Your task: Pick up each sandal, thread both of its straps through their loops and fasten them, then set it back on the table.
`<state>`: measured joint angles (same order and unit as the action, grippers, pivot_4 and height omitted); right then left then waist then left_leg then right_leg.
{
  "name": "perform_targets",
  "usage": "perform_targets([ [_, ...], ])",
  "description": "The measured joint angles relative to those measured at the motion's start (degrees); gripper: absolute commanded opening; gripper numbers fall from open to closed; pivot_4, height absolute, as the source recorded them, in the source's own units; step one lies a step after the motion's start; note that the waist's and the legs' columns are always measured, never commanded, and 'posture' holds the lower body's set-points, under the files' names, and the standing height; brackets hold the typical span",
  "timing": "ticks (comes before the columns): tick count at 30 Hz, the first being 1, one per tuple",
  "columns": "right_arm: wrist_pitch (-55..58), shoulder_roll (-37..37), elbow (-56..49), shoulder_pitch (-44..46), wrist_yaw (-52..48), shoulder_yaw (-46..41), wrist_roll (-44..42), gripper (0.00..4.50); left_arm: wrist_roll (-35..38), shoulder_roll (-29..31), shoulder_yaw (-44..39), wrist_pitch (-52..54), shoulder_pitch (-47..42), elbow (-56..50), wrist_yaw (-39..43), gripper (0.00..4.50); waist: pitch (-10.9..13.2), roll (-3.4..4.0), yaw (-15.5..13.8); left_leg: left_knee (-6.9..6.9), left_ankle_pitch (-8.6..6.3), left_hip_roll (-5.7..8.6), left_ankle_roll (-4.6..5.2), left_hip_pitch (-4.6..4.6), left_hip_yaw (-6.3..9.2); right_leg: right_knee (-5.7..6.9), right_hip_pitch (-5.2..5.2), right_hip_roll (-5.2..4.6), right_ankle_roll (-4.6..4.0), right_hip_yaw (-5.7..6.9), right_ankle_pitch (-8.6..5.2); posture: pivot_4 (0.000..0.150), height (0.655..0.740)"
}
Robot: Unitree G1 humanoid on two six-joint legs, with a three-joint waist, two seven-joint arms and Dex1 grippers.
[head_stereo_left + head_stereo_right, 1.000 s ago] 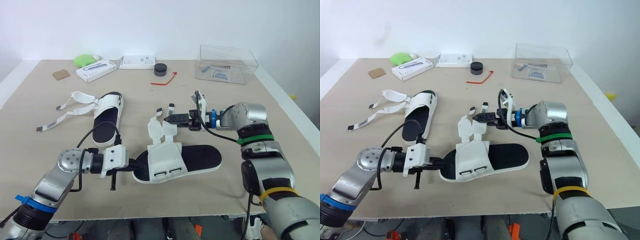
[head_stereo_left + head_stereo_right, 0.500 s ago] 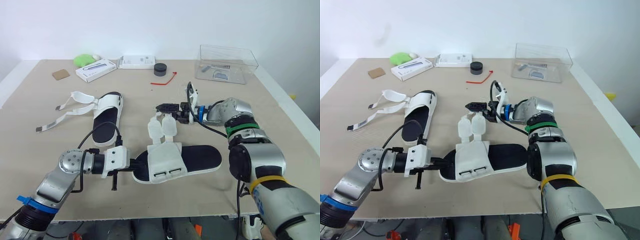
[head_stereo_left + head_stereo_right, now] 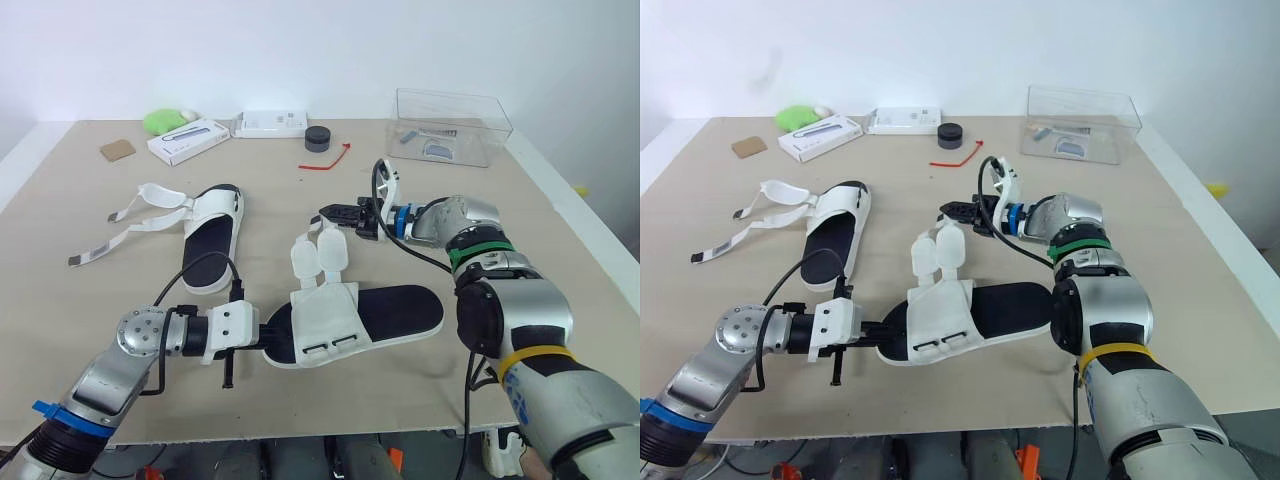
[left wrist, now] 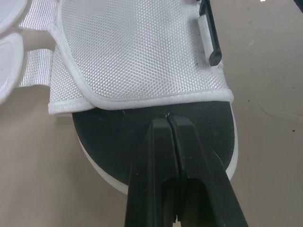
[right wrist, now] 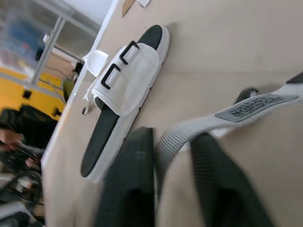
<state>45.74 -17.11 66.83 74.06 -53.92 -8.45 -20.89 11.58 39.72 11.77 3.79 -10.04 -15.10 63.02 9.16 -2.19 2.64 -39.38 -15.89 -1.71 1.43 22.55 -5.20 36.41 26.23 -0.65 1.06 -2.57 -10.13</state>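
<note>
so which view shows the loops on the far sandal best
The right wrist view: both black loops stand out clearly against the white upper of the far sandal. The head views look down on that sandal, and there the loops are hard to make out. The left wrist view faces the near sandal instead.

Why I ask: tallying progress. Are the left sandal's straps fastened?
No, the left sandal's straps lie loose and splayed out on the table beside it.
</note>
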Motion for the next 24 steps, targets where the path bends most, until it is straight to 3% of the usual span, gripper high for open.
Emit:
perform_targets([
  [5,-6.9,-0.3,-7.1,-3.4,-8.6,5.0,3.3,0.03,-0.3,-0.8,0.0,-0.5,-1.2,1.1,-0.2,0.00,0.0,0.00,0.0,-0.01,0.01,0.01,-0.01,0.00,0.00,0.02,-0.01,-0.03,0.02,0.01,0.01,0.150,0.7400],
  [11,-10.0,-0.7,-16.9,-7.0,-12.1,5.8,3.2,0.03,-0.3,-1.9,0.0,-0.5,-4.0,2.9,-0.5,0.00,0.0,0.01,0.0,-0.01,0.01,0.01,-0.01,0.00,0.01,0.04,0.01,-0.04,0.02,0.02,0.01,0.150,0.7400],
  [15,-20.2,-1.7,-36.4,-18.0,-13.9,6.5,2.8,0.03,-0.3,-1.8,0.1,-1.3,-5.1,4.7,0.4,0.00,0.0,0.01,-0.1,0.03,-0.02,0.02,-0.04,0.02,0.12,0.10,0.01,-0.06,0.00,0.14,-0.02,0.150,0.7400],
  [18,-45.0,-3.7,-49.1,-28.8,-19.2,11.2,6.8,0.03,-0.4,-1.6,0.1,-1.6,-6.0,6.1,1.3,0.00,0.0,0.01,-0.2,0.03,-0.05,0.05,-0.06,0.01,0.12,0.10,0.01,-0.07,0.06,0.15,-0.07,0.150,0.7400],
  [24,-83.6,-6.7,-51.2,-34.0,-27.5,17.2,9.4,0.03,-0.3,-1.7,0.2,-1.7,-7.0,7.3,2.0,0.00,0.0,0.01,-0.1,-0.06,0.01,0.06,-0.07,-0.23,-0.01,0.10,-0.18,-0.10,0.09,0.05,-0.05,0.150,0.7400],
])
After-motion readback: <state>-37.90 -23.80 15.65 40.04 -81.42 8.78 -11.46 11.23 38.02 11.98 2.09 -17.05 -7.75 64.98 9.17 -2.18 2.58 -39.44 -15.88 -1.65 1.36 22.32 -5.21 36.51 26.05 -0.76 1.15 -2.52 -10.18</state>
